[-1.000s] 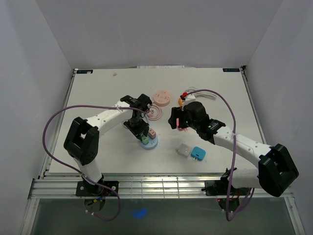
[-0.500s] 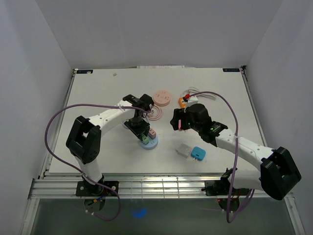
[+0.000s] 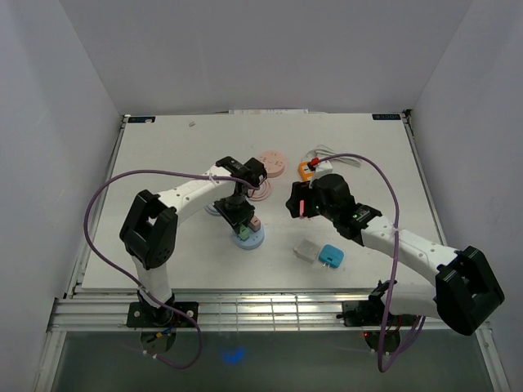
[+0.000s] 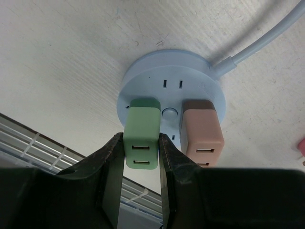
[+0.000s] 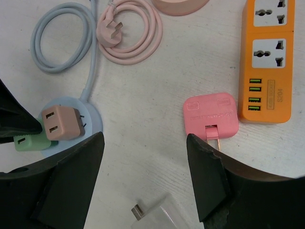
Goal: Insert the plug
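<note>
On my left wrist feed the green plug (image 4: pixel 141 121) is a small rounded block with two slots in its near face. The left gripper (image 4: pixel 141 153) is clamped on it, one black finger flat against each side. The plug stands on the near-left part of the blue hub (image 4: pixel 157 71), its far end meeting the hub's face. I see no prongs, so I can't tell how deep it sits. Just to its right on the same hub stands a brown plug (image 4: pixel 201 131), close but not touching, with the hub's little centre button (image 4: pixel 169 113) between them. An empty pair of slots shows on the hub's far side, and the hub's blue cable (image 4: pixel 267 40) runs off to the upper right. From above, the hub sits near the middle of the table (image 3: pixel 163 155). The right gripper (image 5: pixel 143 143) hangs just right of it over a pink adapter, jaws spread and holding nothing. Its camera shows the pink adapter (image 5: pixel 211 116) with one prong folded out, touching or nearly touching an orange strip (image 5: pixel 269 62). Farther back are a coiled pink cord (image 5: pixel 131 33) and a pink hub (image 5: pixel 178 5) cut off at the frame's top edge. Nearer me lie a white adapter (image 3: pixel 307 251) and a blue adapter (image 3: pixel 331 256), side by side.
</note>
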`<action>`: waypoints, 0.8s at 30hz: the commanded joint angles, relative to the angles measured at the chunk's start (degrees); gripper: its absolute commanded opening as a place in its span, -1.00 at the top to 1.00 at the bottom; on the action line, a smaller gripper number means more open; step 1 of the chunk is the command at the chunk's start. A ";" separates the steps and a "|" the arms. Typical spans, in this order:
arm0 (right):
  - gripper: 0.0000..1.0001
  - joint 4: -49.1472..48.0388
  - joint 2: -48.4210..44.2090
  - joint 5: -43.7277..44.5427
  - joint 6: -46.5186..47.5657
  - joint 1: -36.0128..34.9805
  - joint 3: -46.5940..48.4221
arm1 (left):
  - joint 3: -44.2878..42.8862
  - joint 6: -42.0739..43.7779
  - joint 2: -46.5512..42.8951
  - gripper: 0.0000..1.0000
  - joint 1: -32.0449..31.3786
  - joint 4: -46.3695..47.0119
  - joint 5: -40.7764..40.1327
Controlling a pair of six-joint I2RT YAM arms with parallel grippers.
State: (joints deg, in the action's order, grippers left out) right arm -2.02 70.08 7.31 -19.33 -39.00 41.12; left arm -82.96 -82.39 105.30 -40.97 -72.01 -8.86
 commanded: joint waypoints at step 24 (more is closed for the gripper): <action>-0.50 -2.02 -2.67 0.16 0.17 0.68 1.06 | 11.77 7.50 -10.29 0.67 -0.51 12.16 -3.18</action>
State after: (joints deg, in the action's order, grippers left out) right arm -2.09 68.71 7.33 -19.33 -38.63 40.97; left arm -70.91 -77.54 95.57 -41.25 -60.80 -9.39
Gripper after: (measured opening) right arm 0.753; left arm 0.403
